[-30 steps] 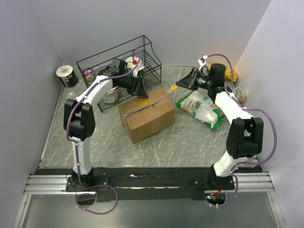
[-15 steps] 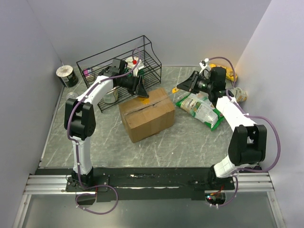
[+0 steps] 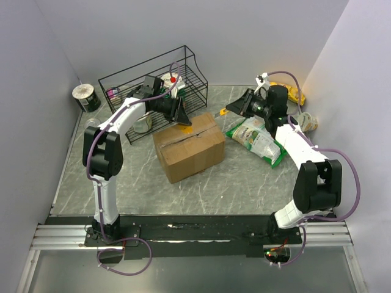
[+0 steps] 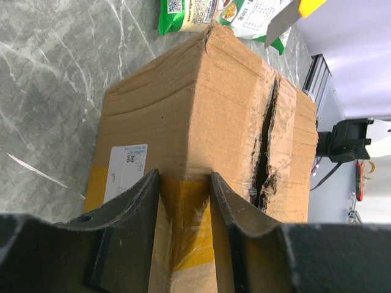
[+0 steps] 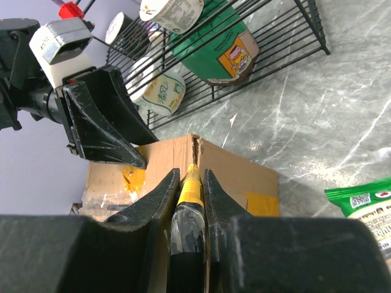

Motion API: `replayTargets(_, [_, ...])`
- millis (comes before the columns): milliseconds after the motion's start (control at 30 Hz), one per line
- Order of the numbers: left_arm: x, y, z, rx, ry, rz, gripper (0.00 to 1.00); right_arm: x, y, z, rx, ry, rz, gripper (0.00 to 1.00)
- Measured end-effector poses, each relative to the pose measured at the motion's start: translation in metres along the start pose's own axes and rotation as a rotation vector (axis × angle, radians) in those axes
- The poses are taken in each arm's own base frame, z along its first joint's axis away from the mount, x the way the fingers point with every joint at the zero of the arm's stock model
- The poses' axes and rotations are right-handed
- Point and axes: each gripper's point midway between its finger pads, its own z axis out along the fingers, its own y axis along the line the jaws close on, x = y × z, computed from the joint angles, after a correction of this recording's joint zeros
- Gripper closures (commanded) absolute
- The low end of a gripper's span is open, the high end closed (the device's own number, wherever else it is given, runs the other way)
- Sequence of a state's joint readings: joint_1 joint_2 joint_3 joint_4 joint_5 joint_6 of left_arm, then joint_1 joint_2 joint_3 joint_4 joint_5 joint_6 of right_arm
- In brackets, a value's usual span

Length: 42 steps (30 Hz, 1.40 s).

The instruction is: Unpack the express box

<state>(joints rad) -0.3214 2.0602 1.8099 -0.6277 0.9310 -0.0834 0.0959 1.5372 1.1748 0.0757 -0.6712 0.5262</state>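
**Item inspected:** the express box (image 3: 188, 149), lid shut, standing on the table between the two arms. All positions below are given from it.

**Left gripper** (image 4: 184, 178): set astride the box's rack-side top edge, over the yellow tape. The jaws are spread. The box is far wider than the gap, so I judge this a bracing press rather than a grasp.

**Right gripper** (image 5: 190, 173): clenched on a yellow-handled cutter (image 5: 190, 194). The blade tip is at the box's upper corner on the snack-bag side. No view confirms that the tip touches the cardboard.

**Top seam** (image 4: 267, 140): taped, ragged and partly split along its middle (clearest from the left wrist). Its long axis runs lengthwise across the lid, parallel to the edge the left gripper straddles.

**Governing relation:** the blade (image 4: 282, 25) sits just off the seam's right-arm end and close to in line with it. The right arm is the nearer to that end. A cut would likely travel along the seam towards the opposite end of the box, passing beside the bracing fingers.

**Also beside the box:** wire rack (image 3: 153, 76), snack bag (image 3: 259, 139).
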Motion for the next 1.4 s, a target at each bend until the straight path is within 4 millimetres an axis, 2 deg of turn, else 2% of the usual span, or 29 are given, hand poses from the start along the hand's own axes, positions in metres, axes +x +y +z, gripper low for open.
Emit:
replayTargets(200, [-0.0009, 0.0008, 0.0007, 0.0, -0.006, -0.005, 0.66, 0.0062, 0.0018, 0.0091, -0.007, 0.019, -0.001, 1.0])
replayTargets(700, [-0.001, 0.001, 0.0005, -0.001, -0.006, -0.005, 0.67, -0.0005, 0.0004, 0.0112, 0.013, -0.008, -0.035, 1.0])
replayTargets(1200, [-0.0012, 0.0009, 0.0005, -0.001, -0.007, -0.008, 0.68, 0.0019, -0.0019, 0.0114, 0.022, 0.0, -0.057, 1.0])
replayTargets(1300, [-0.0015, 0.001, 0.0005, -0.002, -0.008, -0.01, 0.71, 0.0038, -0.0027, 0.0112, 0.026, 0.006, -0.052, 1.0])
replayTargets(1400, [-0.0016, 0.001, 0.0005, -0.004, -0.008, -0.022, 0.78, 0.0046, -0.0033, 0.011, 0.03, 0.009, -0.05, 1.0])
